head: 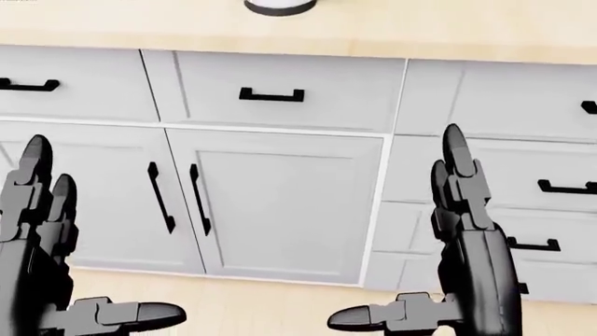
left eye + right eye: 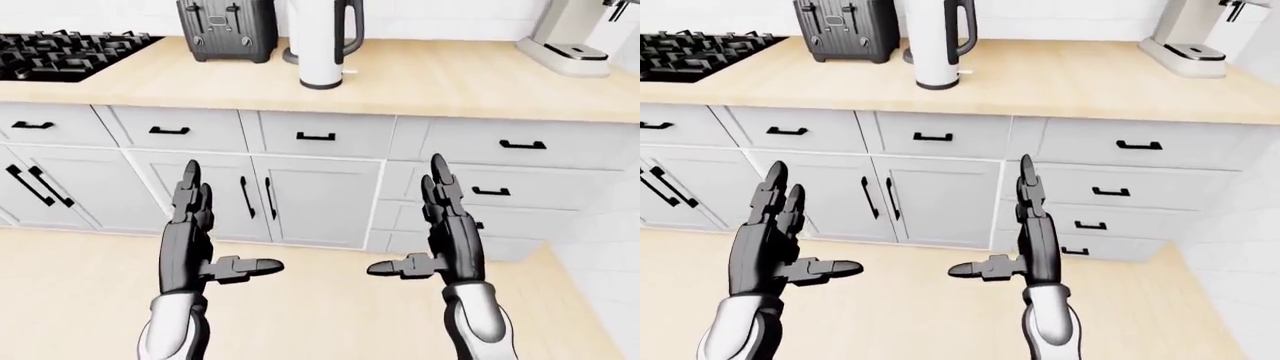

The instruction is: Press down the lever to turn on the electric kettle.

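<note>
The white electric kettle (image 2: 320, 41) with a black handle stands upright on the wooden counter (image 2: 460, 86) at the top middle of the left-eye view; its top is cut off and I cannot make out its lever. My left hand (image 2: 205, 232) and right hand (image 2: 440, 232) are both open and empty. Their fingers point up and their thumbs point inward. They are held low before the cabinet doors, far below the kettle. In the head view only the kettle's base (image 1: 280, 5) shows at the top edge.
A black toaster (image 2: 228, 28) stands just left of the kettle, a black stove (image 2: 60, 52) at far left. A grey coffee machine (image 2: 570, 41) is at the top right. White drawers (image 2: 315, 135) and cabinet doors (image 2: 315, 199) with black handles lie under the counter, above the wooden floor (image 2: 330, 315).
</note>
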